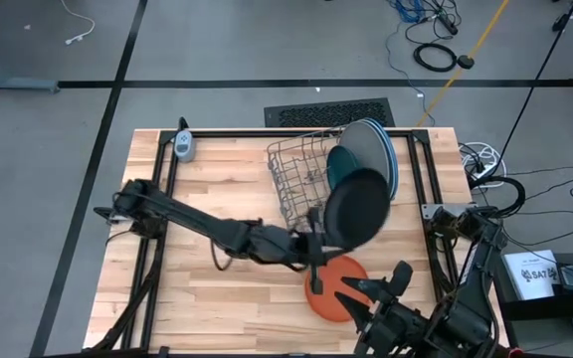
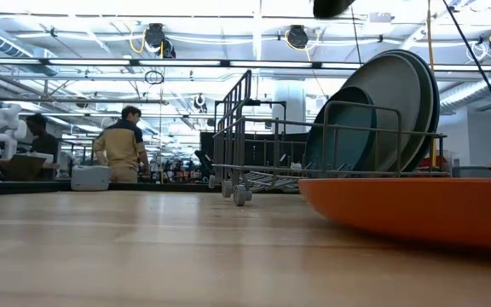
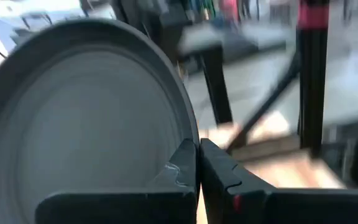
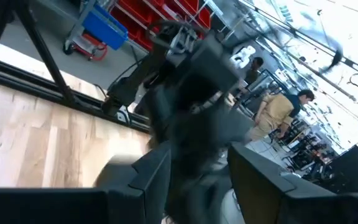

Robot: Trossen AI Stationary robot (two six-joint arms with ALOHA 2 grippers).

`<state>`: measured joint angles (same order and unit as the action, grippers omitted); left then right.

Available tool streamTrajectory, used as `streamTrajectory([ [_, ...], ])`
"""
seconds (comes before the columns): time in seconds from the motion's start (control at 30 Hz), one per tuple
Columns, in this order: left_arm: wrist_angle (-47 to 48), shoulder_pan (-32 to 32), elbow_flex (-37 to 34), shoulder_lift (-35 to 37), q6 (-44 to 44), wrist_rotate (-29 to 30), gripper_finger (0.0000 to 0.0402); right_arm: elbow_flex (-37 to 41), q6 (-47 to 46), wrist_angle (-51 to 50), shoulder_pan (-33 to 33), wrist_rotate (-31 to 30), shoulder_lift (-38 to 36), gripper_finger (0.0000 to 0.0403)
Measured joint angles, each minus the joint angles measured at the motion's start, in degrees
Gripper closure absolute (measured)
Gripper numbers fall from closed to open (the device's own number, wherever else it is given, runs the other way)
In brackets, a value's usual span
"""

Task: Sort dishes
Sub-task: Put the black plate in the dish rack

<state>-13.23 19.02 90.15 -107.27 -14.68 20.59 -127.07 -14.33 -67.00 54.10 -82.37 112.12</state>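
Observation:
A black plate [image 1: 356,207] hangs in the air beside the grey wire dish rack [image 1: 301,174], with my left gripper [image 1: 314,249] shut on it. In the left wrist view the same plate [image 3: 86,118] fills the space beside the gripper [image 3: 197,146]. An orange plate [image 1: 331,293] lies flat on the table below it. In the rack a dark teal plate [image 1: 344,159] and large blue plates [image 1: 378,147] stand on edge. My right gripper [image 1: 376,283] stands open over the orange plate's near right side, holding nothing. My left gripper pinches the black plate's rim [image 3: 188,134] between its two fingers, on the edge nearest the arm. The fingers come about level from the table's left. The plate stands up tilted from the fingers, lifted clear of the table and the orange plate.
A small grey device [image 1: 184,146] lies at the table's far left. The rack's wire front [image 2: 237,136] faces the open wood at the table's left and middle. People stand in the room beyond the table [image 2: 124,145].

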Motion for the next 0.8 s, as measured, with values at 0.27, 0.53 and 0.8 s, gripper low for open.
streamTrajectory([
  [0.27,-6.5,-5.8,-3.7,5.2,23.8,1.5,0.0401,0.0,-0.1,-2.1,2.5,0.0,0.0,0.0250],
  [0.53,-25.6,-12.7,-18.1,5.0,51.5,0.1,0.0401,0.0,0.0,-2.5,6.1,-0.9,0.0,0.0250],
  [0.8,-29.7,-15.0,-24.0,4.9,69.9,7.9,0.0401,0.0,-3.3,-6.2,8.9,-3.3,0.0,0.0250],
])
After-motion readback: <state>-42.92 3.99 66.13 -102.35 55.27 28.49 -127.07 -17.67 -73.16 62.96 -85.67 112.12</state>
